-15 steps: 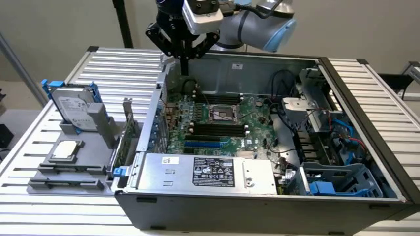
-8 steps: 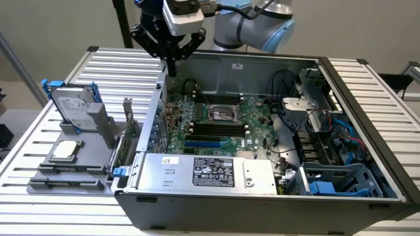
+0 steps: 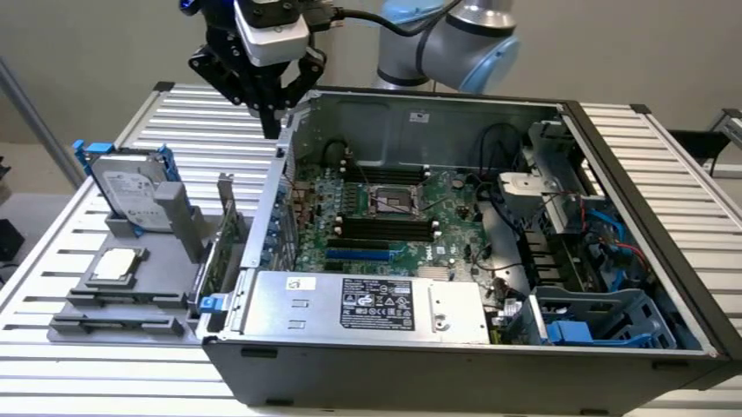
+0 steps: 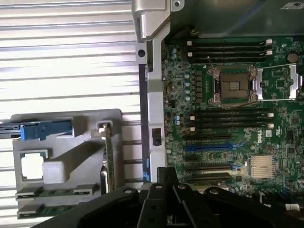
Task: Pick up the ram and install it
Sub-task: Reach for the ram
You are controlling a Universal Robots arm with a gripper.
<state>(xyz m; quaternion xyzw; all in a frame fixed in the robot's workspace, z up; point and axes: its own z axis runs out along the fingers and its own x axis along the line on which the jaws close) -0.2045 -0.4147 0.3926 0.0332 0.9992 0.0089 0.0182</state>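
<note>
Two ram sticks (image 4: 59, 192) sit on edge in the front slots of a grey holder (image 4: 95, 121), as thin green strips; in the exterior view those slots (image 3: 122, 299) lie at the table's left. My gripper (image 3: 270, 129) hangs shut with nothing in it, high above the back left corner of the open computer case (image 3: 464, 365), well away from the ram. In the wrist view its dark fingers (image 4: 166, 183) point toward the case wall. Black memory slots (image 3: 377, 228) lie beside the CPU socket (image 4: 232, 85) on the green motherboard.
The grey holder also carries a silver hard drive (image 3: 130, 193), an upright green card with a metal bracket (image 3: 224, 230) and a square chip (image 3: 116, 265). A power supply (image 3: 360, 304) fills the case's near side. Ribbed metal table (image 3: 186, 130) surrounds everything.
</note>
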